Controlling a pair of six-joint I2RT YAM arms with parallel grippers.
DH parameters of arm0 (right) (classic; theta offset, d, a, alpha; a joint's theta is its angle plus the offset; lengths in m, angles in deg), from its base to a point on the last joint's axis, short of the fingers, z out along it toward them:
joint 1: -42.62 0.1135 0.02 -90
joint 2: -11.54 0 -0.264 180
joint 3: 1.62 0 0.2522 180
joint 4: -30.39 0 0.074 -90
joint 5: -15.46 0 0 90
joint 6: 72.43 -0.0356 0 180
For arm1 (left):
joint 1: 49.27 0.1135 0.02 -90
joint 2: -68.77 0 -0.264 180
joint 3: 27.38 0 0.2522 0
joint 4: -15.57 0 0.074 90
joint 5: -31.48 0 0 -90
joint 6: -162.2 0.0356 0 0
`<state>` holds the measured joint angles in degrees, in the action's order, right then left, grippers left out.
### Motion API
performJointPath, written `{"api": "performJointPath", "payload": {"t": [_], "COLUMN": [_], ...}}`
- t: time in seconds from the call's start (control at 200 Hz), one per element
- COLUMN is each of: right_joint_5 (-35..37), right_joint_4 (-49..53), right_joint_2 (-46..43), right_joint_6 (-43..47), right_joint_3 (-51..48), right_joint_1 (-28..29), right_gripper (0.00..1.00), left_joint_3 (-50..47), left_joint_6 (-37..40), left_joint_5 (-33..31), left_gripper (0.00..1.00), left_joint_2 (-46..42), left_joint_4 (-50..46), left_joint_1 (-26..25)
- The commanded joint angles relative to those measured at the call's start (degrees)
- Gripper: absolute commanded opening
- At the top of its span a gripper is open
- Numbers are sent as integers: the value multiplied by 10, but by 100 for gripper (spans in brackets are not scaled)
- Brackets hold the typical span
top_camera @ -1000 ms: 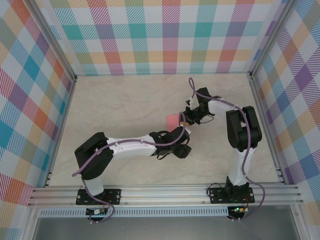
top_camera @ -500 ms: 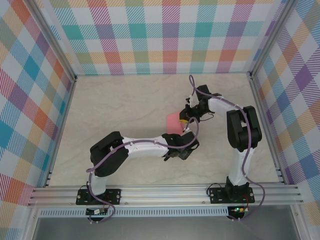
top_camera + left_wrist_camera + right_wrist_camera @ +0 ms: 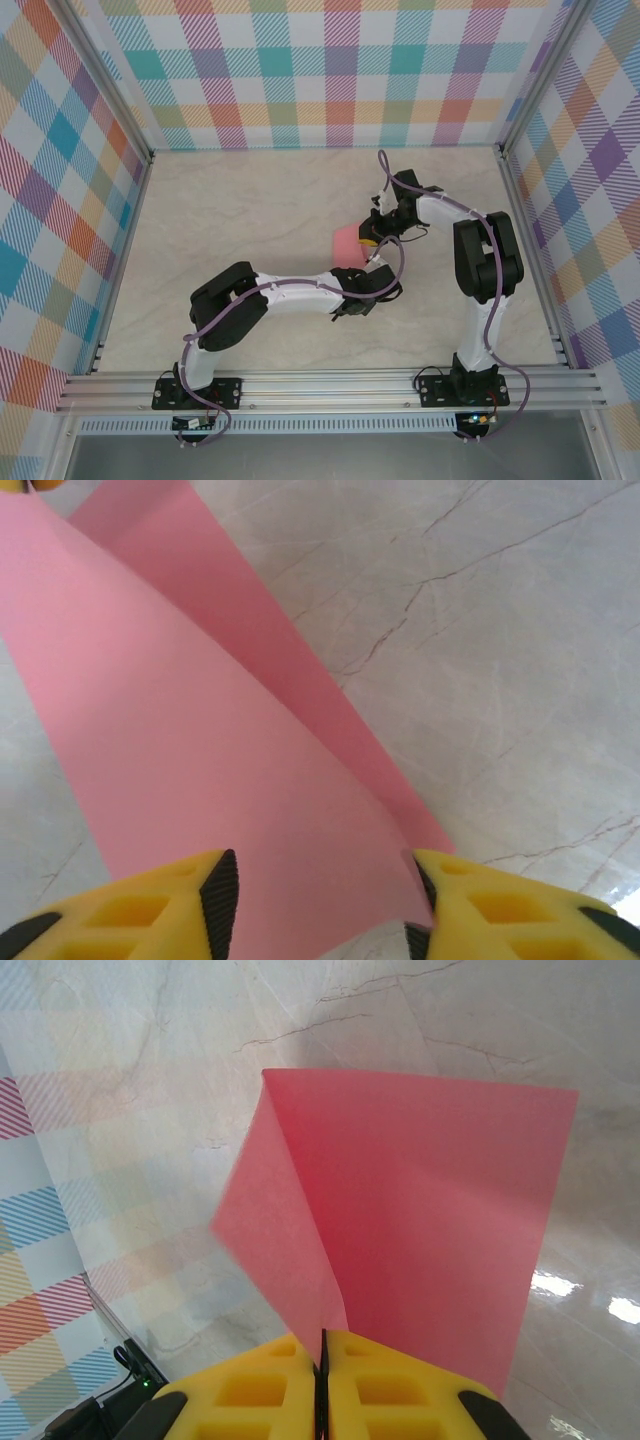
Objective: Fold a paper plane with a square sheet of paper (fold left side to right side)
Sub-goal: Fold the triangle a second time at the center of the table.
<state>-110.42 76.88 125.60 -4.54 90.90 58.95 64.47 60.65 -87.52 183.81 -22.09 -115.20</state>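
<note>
The square sheet of paper (image 3: 346, 240) is salmon pink and stands partly folded over near the table's middle, one flap raised above the other. My right gripper (image 3: 369, 241) is shut on the paper's two layers at its right side. In the right wrist view the yellow fingers (image 3: 250, 1390) pinch the paper (image 3: 430, 1210), which fans out ahead of them. My left gripper (image 3: 371, 263) reaches in from the near side. In the left wrist view the left gripper (image 3: 320, 905) is open, its fingers (image 3: 150, 910) either side of the near edge of the curved sheet (image 3: 200, 730).
The pale marble table top (image 3: 250, 210) has bare room to the left and at the back. Aluminium rails (image 3: 330, 385) line the near edge, and checked walls (image 3: 330, 70) close in the back and both sides.
My left arm has dipped a little at the paper's near edge, and its jaws have narrowed around that edge. The right gripper has kept its pinch in place.
</note>
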Motion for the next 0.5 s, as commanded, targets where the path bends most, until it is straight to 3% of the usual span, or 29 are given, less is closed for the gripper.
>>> {"api": "performJointPath", "payload": {"t": [0.0, 0.205, 0.345, 0.495], "right_joint_5": [-11, -4, 1, 24], "right_joint_4": [16, 22, 27, 25], "right_joint_2": [2, 4, 3, -18], "right_joint_6": [-5, -2, 2, 0], "right_joint_3": [13, 18, 26, 35], "right_joint_1": [3, 3, 3, 1], "right_gripper": [10, 13, 16, 29], "left_joint_3": [15, 9, 3, -6], "left_joint_6": [10, 11, 4, -6], "left_joint_5": [-21, -9, -4, 0], "left_gripper": [35, 13, 7, 4], "left_joint_2": [3, -5, -10, -21], "left_joint_4": [-3, 8, 12, 13], "left_joint_1": [-13, -17, -17, -16]}}
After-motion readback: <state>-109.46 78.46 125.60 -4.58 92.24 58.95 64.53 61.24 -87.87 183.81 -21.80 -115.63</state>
